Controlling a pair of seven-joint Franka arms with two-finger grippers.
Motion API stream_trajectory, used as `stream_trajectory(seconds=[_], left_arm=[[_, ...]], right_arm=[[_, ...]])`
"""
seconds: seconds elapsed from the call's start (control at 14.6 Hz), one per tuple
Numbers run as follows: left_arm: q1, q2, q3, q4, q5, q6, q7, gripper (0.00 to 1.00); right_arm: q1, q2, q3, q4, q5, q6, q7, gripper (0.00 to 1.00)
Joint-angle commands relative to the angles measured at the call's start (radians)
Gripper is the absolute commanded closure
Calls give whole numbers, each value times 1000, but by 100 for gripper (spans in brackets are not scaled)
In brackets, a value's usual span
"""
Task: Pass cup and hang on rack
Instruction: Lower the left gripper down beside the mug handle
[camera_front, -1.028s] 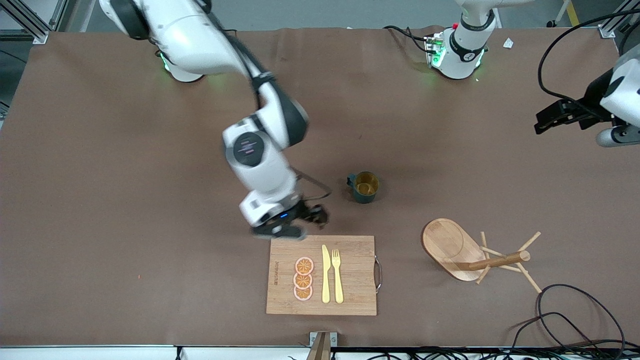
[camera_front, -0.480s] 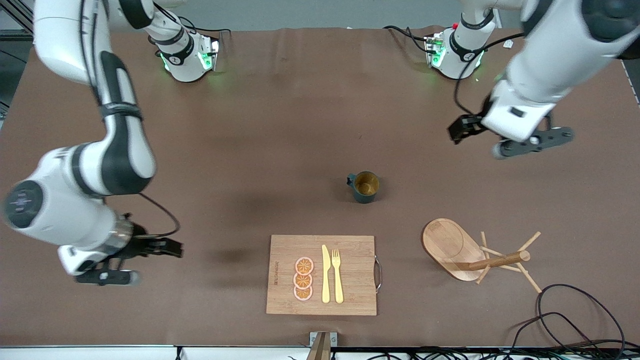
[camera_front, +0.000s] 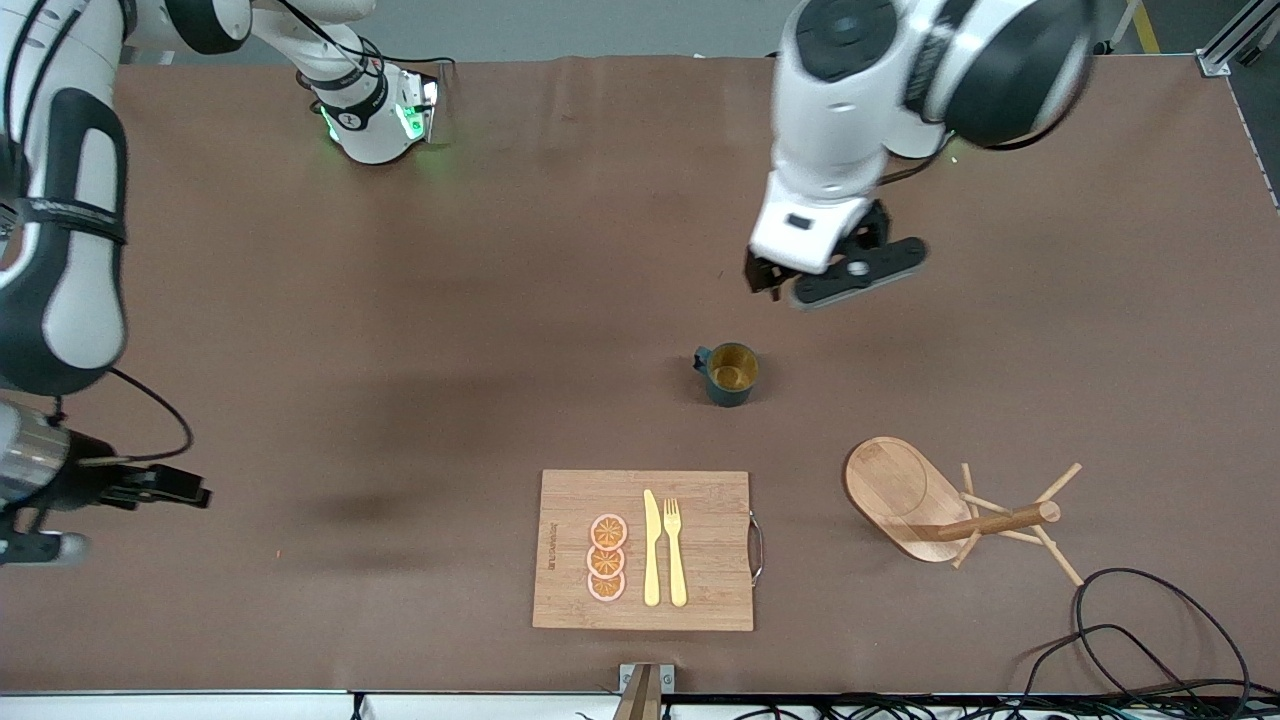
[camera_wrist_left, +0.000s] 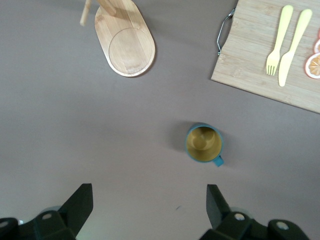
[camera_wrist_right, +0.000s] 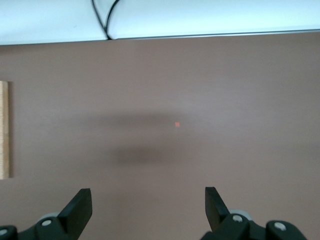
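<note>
The dark teal cup (camera_front: 730, 373) stands upright on the brown table, its tan inside showing; it also shows in the left wrist view (camera_wrist_left: 204, 144). The wooden rack (camera_front: 905, 492) rests on its oval base nearer the front camera, toward the left arm's end; its base shows in the left wrist view (camera_wrist_left: 127, 42). My left gripper (camera_front: 768, 278) is open and empty, in the air over bare table beside the cup (camera_wrist_left: 150, 205). My right gripper (camera_front: 185, 492) is open and empty, over bare table at the right arm's end (camera_wrist_right: 148, 207).
A bamboo cutting board (camera_front: 700, 500) with a yellow knife (camera_front: 651, 550), a fork (camera_front: 675, 550) and orange slices (camera_front: 606, 557) lies near the front edge. Black cables (camera_front: 1150, 640) loop near the rack. The board's edge shows in the right wrist view (camera_wrist_right: 4, 130).
The right arm swung from beside the cutting board out to its own end of the table. The left arm came in from its end to over the table beside the cup. The cup stayed put.
</note>
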Motion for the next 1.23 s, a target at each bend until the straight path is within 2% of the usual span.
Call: stream_trajectory(seconds=[0.0, 0.21, 0.34, 0.41, 0.62, 0.82, 0.96, 1.16], left_arm=[[-104, 86, 7, 33, 93, 9, -134, 0], [-197, 181, 7, 34, 212, 23, -344, 0], [-247, 224, 8, 33, 266, 32, -430, 0], [-267, 245, 8, 33, 309, 32, -479, 0], [-331, 324, 7, 33, 424, 35, -680, 0], [-388, 408, 7, 31, 536, 33, -887, 0], [-405, 434, 8, 31, 565, 33, -952, 0], [-422, 476, 8, 22, 640, 29, -1045, 0]], right_arm=[[-39, -144, 5, -128, -10, -7, -30, 0], [-59, -274, 11, -238, -37, -56, -31, 0], [-60, -373, 71, -308, -150, -57, -25, 0], [-71, -422, 97, -350, -178, -57, -19, 0], [-97, -543, 145, -459, -183, -47, 9, 0], [-95, -606, 171, -486, -184, -72, 69, 0], [-89, -606, 174, -451, -186, -146, 70, 0], [-83, -602, 186, -415, -200, -187, 70, 0]])
